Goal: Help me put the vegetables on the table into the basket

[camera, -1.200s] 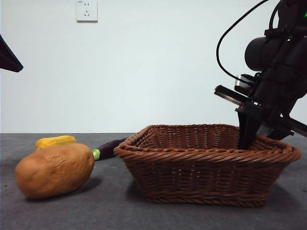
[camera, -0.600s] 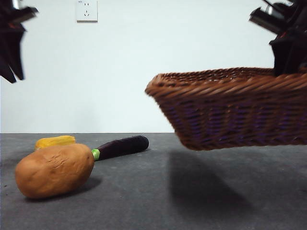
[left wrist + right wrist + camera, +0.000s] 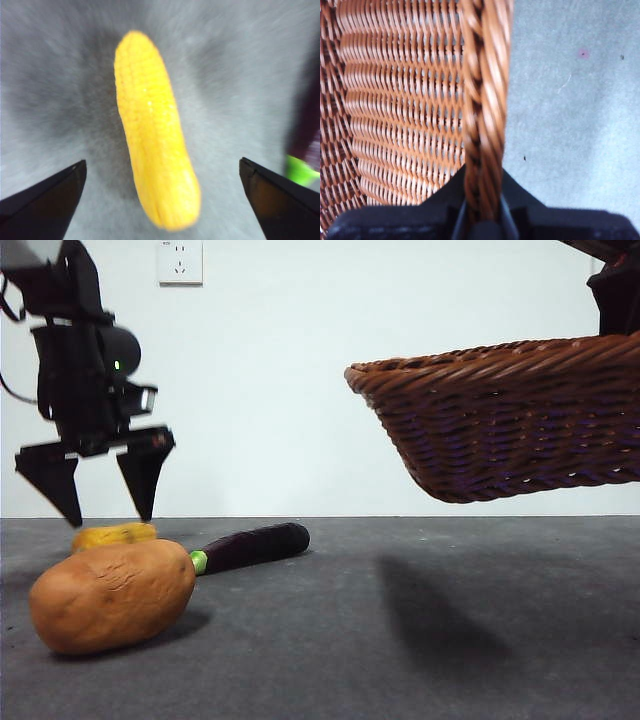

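Since half a second ago, the left gripper (image 3: 108,502) has come down from the top left corner and now hangs just above the corn cob (image 3: 116,535), while the basket (image 3: 510,420) has drifted a little toward the right and stays lifted off the table (image 3: 400,640). A second ago that basket stood on the table with the right gripper at its far right rim.

At the left of the front view, the left gripper has its two black jaws spread wide apart, tips pointing down, holding nothing. In the left wrist view the corn cob (image 3: 152,130) lies lengthwise between the two jaw tips, clear of both. The potato (image 3: 112,595) sits on the table in front of the corn cob, hiding only its lower edge. Just beside the potato lies the eggplant (image 3: 250,546), its green cap toward the potato and its dark purple body running off to the right; its cap also shows at the edge of the left wrist view (image 3: 301,171).

Farther right, the basket hangs in the air, tilted, its left end lower, its shadow on the table beneath. The right gripper (image 3: 482,210) is clamped on the braided rim of the basket (image 3: 410,100), one jaw on each side of the rim.
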